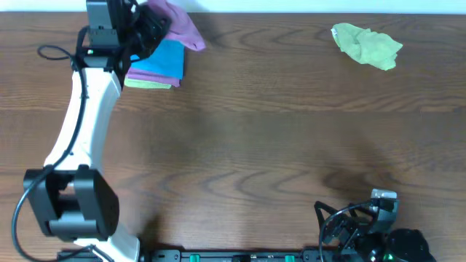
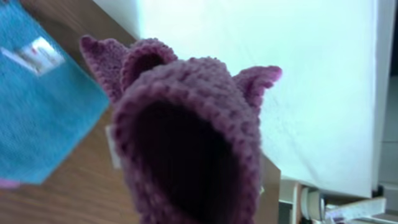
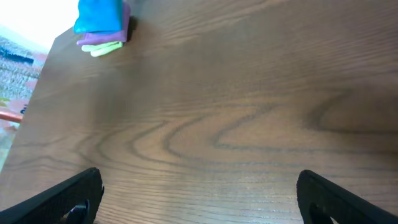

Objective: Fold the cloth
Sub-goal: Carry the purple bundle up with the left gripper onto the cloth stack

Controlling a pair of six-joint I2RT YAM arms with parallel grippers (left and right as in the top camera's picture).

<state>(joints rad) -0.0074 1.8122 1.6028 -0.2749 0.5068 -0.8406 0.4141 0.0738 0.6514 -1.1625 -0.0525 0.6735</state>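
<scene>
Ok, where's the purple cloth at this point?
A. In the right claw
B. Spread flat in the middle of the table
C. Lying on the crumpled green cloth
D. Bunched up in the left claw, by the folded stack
D: the overhead view shows the purple cloth hanging bunched from the left claw next to the folded stack, while the right claw is open with nothing in it.
</scene>
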